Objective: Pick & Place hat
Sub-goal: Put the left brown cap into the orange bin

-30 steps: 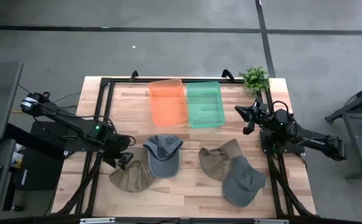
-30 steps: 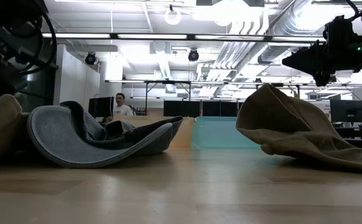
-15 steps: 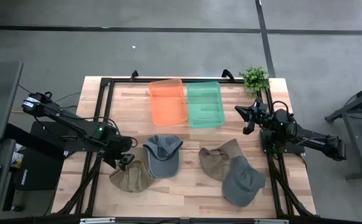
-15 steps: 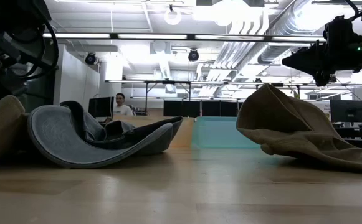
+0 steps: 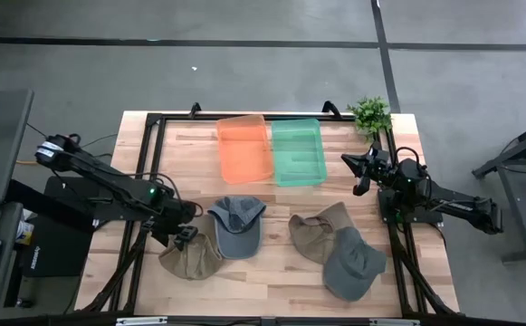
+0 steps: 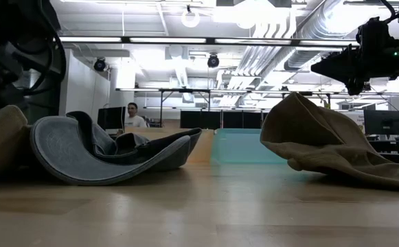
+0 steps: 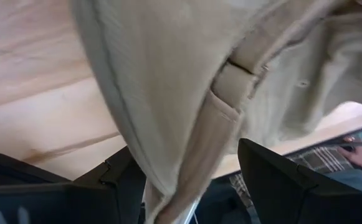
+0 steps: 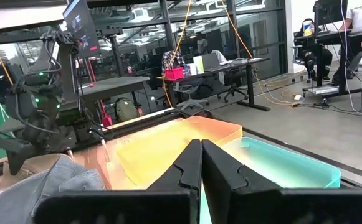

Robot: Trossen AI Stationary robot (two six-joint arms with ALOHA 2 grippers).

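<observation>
Several hats lie on the wooden table: a tan hat (image 5: 190,258) at near left, a grey cap (image 5: 237,225) beside it, and another tan hat (image 5: 320,231) and grey cap (image 5: 353,264) at near right. My left gripper (image 5: 186,234) is open, low over the left tan hat's far edge. In the left wrist view its fingers stand on either side of the hat's edge and strap (image 7: 230,81). My right gripper (image 5: 358,172) is shut and waits above the table's right side, near the green bin. My left gripper (image 7: 187,149) comes down slanting from the table's left, with the tan hat's edge fold (image 7: 181,168) in the gap between its open fingers. I cannot tell whether a finger (image 7: 121,180) touches the cloth. The hat lies on the table.
An orange bin (image 5: 244,147) and a green bin (image 5: 296,151) sit side by side at the table's far middle, and a small plant (image 5: 369,113) stands at the far right corner. Bare wood lies between the hats and the bins. A person (image 6: 134,115) sits in the room beyond.
My left arm has moved a little toward the table's right and down, bringing its gripper closer onto the left tan hat's far edge. The right arm and the other hats have kept still.
</observation>
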